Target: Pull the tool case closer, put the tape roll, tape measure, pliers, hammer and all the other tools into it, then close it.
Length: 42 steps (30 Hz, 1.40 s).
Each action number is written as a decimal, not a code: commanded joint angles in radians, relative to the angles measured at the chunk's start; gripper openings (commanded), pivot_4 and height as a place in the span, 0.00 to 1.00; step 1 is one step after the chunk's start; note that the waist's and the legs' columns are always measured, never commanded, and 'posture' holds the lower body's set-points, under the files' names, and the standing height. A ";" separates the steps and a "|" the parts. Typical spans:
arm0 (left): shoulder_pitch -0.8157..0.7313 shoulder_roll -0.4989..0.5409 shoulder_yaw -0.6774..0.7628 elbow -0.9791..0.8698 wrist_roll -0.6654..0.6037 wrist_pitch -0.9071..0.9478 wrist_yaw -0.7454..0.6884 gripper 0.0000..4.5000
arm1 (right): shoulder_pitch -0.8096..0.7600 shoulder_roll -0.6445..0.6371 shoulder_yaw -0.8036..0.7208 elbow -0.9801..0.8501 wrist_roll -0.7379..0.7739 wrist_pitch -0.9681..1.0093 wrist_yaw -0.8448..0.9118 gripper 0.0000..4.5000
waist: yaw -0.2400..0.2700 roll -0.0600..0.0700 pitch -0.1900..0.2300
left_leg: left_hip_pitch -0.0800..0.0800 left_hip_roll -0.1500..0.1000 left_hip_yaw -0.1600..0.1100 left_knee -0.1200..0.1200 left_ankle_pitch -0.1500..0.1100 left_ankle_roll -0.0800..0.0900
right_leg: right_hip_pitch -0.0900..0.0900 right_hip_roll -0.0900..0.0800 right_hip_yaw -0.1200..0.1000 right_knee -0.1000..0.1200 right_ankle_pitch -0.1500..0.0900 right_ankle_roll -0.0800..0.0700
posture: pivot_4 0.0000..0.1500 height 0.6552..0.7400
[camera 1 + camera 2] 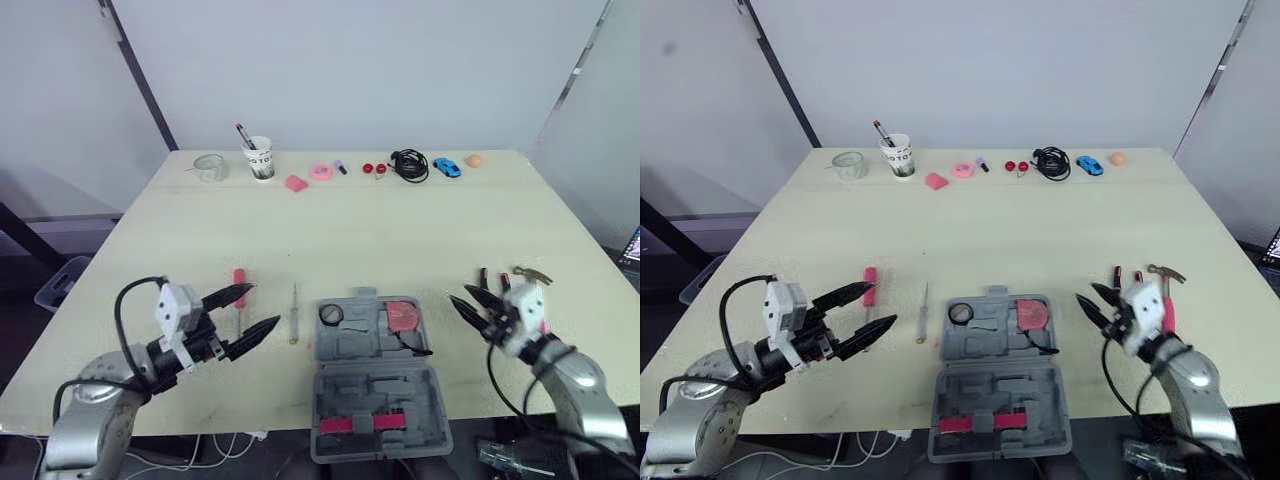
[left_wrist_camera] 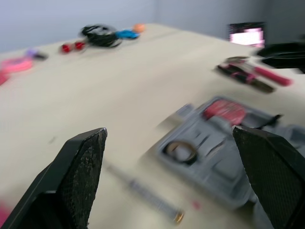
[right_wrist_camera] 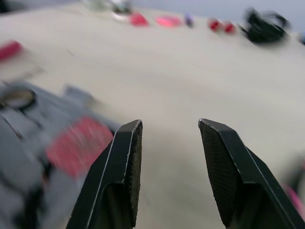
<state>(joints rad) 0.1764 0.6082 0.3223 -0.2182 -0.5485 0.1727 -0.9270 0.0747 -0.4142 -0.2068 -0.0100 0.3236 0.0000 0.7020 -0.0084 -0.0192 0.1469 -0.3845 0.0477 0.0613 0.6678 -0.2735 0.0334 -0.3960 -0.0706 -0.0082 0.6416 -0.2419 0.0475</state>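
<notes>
Left gripper (image 1: 262,306) and right gripper (image 1: 460,296), jaws spread and empty, flanked the open tool case (image 1: 378,375). Pulling nearer risked tipping it off the table (image 1: 350,240).

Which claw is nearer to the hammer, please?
Right. The right claw is just beside the hammer; the left claw is across the open tool case from it.
</notes>
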 commanded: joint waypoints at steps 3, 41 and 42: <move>0.107 -0.033 0.091 0.004 0.014 -0.048 0.049 1.00 | 0.165 -0.016 -0.139 -0.100 0.049 -0.025 -0.037 0.82 | -0.002 0.000 0.000 | 0.001 0.002 0.001 -0.001 0.000 0.000 | 0.000 0.000 0.000 0.000 0.000 0.000 | 1.00 1.00; 0.191 -0.039 0.114 0.065 0.050 -0.144 0.022 1.00 | 0.323 -0.017 -0.233 -0.135 0.132 -0.022 0.000 0.98 | 0.001 -0.004 -0.005 | -0.011 0.006 0.002 -0.001 -0.001 0.000 | -0.014 -0.002 -0.003 -0.002 0.000 -0.002 | 1.00 1.00; 0.181 -0.030 0.103 0.063 0.054 -0.148 0.010 1.00 | 0.310 -0.016 -0.229 -0.141 0.139 -0.006 -0.010 0.98 | 0.001 -0.004 -0.005 | -0.011 0.006 0.002 -0.001 -0.001 0.000 | -0.014 -0.002 -0.002 -0.002 0.000 -0.002 | 1.00 1.00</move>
<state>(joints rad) 0.3569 0.5688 0.4288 -0.1233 -0.5009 0.0467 -0.8976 0.3863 -0.4215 -0.4292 -0.1147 0.4473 -0.0200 0.7060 -0.0070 -0.0235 0.1418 -0.3955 0.0534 0.0639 0.6665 -0.2744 0.0334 -0.4100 -0.0721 -0.0104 0.6397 -0.2414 0.0452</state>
